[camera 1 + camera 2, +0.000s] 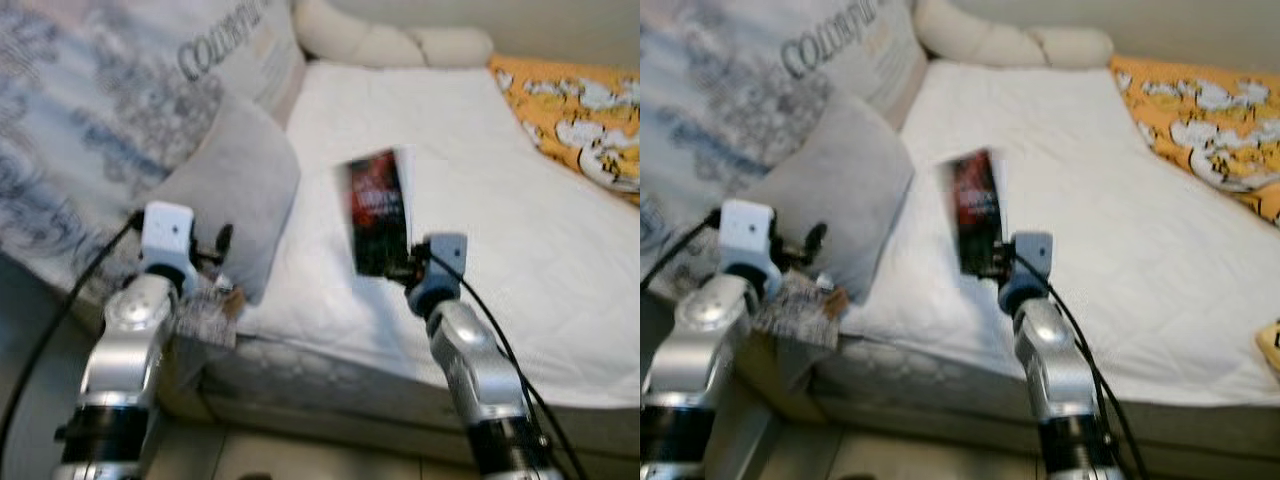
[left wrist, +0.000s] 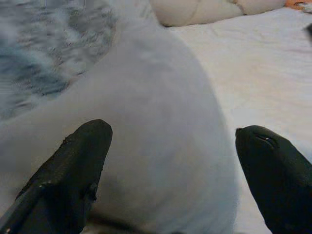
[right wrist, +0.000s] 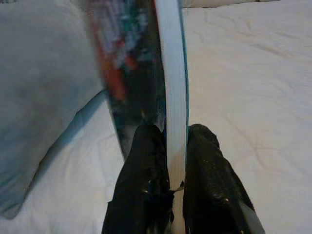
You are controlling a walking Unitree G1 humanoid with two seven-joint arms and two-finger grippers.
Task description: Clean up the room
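A book (image 1: 378, 210) with a dark red-and-black cover stands upright over the white bed (image 1: 500, 200), blurred. My right gripper (image 3: 176, 161) is shut on the book's (image 3: 170, 73) lower edge, one black finger on each side of its white pages. A grey pillow (image 1: 235, 190) leans at the bed's left edge. My left gripper (image 2: 170, 170) is open right in front of the pillow (image 2: 156, 122), its two black fingers wide apart with the pillow between and beyond them. In the left eye view the left gripper (image 1: 215, 245) sits at the pillow's lower left side.
A blue-grey patterned blanket (image 1: 90, 120) covers the left side. A printed cushion (image 1: 250, 45) and a cream bolster (image 1: 400, 42) lie at the bed's head. An orange patterned cover (image 1: 580, 110) lies at the right. A crumpled patterned cloth (image 1: 205, 318) hangs by my left wrist.
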